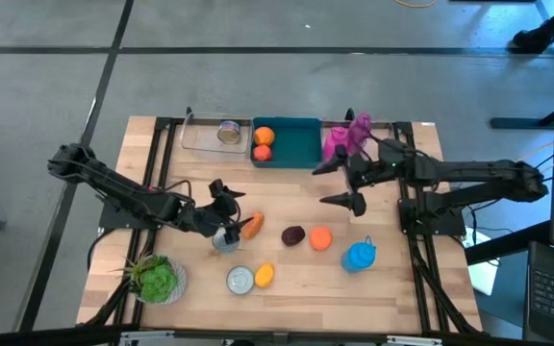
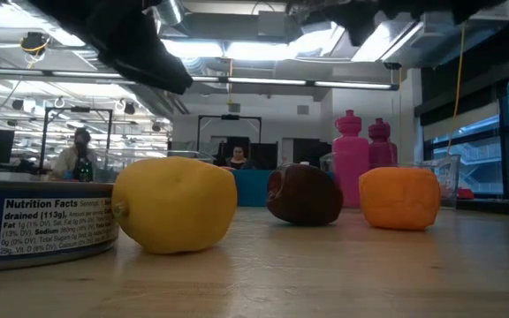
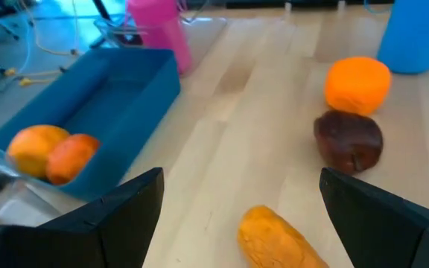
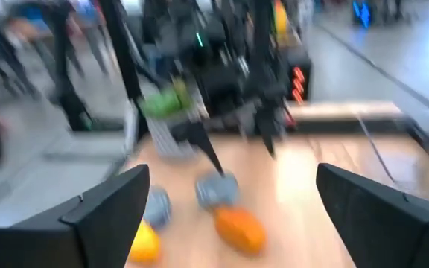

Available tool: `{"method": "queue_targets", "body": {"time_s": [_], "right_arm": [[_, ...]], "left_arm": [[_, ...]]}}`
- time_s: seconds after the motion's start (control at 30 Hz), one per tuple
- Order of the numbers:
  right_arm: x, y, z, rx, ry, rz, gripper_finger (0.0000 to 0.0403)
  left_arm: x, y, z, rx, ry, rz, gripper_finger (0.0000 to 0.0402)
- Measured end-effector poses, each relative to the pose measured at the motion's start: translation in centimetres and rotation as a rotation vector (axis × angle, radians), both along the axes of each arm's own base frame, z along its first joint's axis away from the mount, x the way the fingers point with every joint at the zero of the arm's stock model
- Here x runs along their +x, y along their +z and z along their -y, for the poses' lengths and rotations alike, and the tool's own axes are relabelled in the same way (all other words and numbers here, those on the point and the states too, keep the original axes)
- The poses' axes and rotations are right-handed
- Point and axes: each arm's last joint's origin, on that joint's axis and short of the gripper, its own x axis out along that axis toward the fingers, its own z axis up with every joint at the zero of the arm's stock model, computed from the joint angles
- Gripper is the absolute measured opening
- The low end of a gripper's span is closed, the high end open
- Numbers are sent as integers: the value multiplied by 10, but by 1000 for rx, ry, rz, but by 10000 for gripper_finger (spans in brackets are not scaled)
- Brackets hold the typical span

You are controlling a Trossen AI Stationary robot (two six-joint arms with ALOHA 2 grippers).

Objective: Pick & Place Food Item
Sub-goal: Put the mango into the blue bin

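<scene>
Desk [image 1: 392, 288] pale wood planks, on grey floor [image 1: 46, 96]; teal bin [image 1: 296, 144] at far edge. Both arms' jaws wide, empty.

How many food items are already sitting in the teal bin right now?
2: an orange fruit at the teal bin's left end, toward the table's back edge, and a redder fruit touching it, just nearer the front. The rest of the bin looks bare.

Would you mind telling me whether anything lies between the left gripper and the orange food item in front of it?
Nothing visible does. The left gripper is open with the orange food item lying ahead of its fingers on bare table; the dark brown item sits farther off.
</scene>
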Motion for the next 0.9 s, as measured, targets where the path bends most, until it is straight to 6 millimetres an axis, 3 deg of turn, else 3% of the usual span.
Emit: {"method": "queue_targets", "body": {"time_s": [0.17,0.33,0.9], "right_arm": [[-11,13,-17,-109,-71,-149,368],[-17,7,-28,-138,-120,-254,358],[5,-15,-30,-251,-211,-351,356]], "left_arm": [[1,1,1,-50,-10,25,349],[2,-1,1,-126,-37,22,349],[28,-54,-10,-552,64,-159,349]]}}
